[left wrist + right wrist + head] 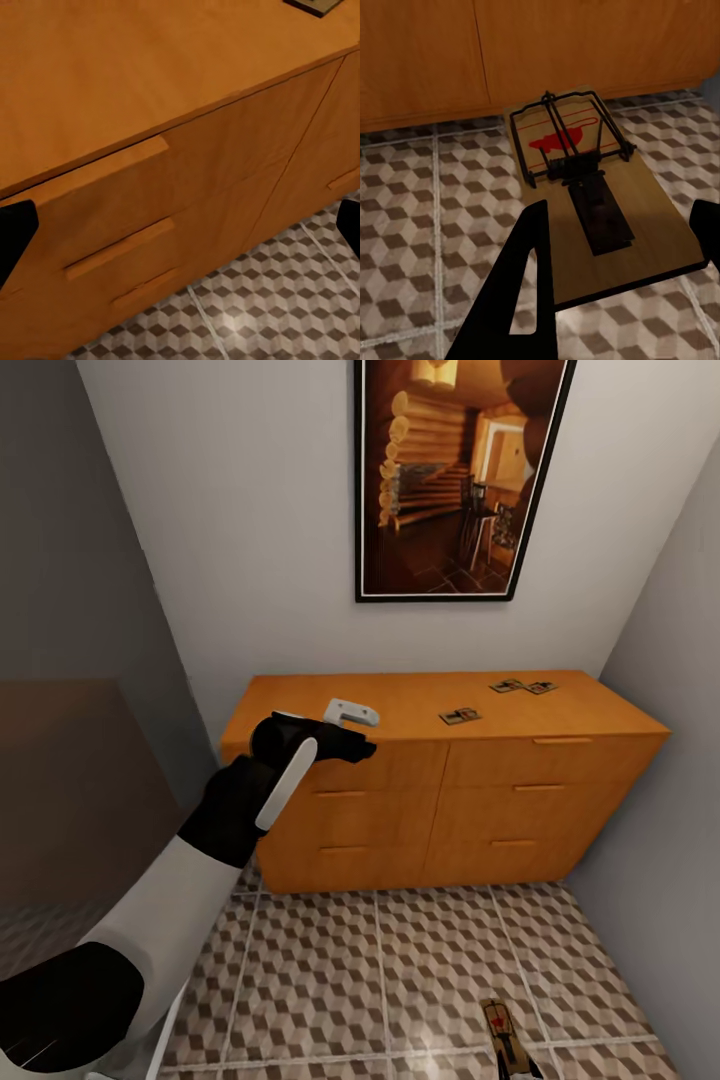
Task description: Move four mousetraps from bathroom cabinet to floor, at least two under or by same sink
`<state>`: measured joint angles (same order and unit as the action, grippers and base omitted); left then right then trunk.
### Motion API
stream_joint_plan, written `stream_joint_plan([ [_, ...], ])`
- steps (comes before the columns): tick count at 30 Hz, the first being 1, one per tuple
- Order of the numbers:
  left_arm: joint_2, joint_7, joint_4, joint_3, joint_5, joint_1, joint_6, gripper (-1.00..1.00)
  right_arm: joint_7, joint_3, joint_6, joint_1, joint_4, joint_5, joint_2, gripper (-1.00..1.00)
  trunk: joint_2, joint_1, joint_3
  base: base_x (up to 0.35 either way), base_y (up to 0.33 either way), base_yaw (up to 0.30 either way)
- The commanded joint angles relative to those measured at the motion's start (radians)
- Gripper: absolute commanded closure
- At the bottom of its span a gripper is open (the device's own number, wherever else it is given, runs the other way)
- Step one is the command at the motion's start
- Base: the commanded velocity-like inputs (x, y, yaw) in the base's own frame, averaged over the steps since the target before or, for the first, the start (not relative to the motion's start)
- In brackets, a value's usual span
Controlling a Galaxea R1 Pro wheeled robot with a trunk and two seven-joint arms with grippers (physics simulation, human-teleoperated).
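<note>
1. Nearest, a mousetrap (600,202) is held in the air above the bathroom floor (400,970), between the right fingers (510,300), which stand apart around it.
2. Left fingers (15,232) are spread apart and empty at the cabinet's (440,800) front left edge.
3. Farther back, three mousetraps (460,716) rest on the cabinet's top toward its right rear.

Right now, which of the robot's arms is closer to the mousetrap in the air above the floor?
The right. Its fingers hold the mousetrap above the floor tiles. The left gripper is up at the cabinet top's front edge, far away.
</note>
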<state>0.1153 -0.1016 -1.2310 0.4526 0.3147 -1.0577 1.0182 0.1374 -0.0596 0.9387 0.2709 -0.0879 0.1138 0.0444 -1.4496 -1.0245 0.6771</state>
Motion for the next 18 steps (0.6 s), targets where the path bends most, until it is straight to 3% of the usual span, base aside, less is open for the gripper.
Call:
stream_joint_plan([
  [1, 0.0, -0.01, -0.001, 0.004, 0.01, -0.001, 0.003, -1.0, 0.001, -0.006, 0.004, 0.001, 0.0, 0.01, 0.004, 1.0, 0.0, -0.001, 0.0, 0.319, 0.0, -0.104],
  [14, 0.0, -0.01, -0.019, 0.014, 0.01, -0.001, 0.003, -1.0, 0.001, -0.005, 0.01, 0.001, 0.0, -0.036, 0.018, 1.0, 0.0, -0.001, -0.013, 0.324, 0.0, -0.197],
  [18, 0.0, -0.01, -0.028, 0.028, 0.01, -0.001, 0.003, -1.0, 0.001, -0.005, 0.011, 0.001, 0.0, -0.038, 0.018, 1.0, 0.0, -0.001, -0.018, 0.172, 0.0, -0.218],
])
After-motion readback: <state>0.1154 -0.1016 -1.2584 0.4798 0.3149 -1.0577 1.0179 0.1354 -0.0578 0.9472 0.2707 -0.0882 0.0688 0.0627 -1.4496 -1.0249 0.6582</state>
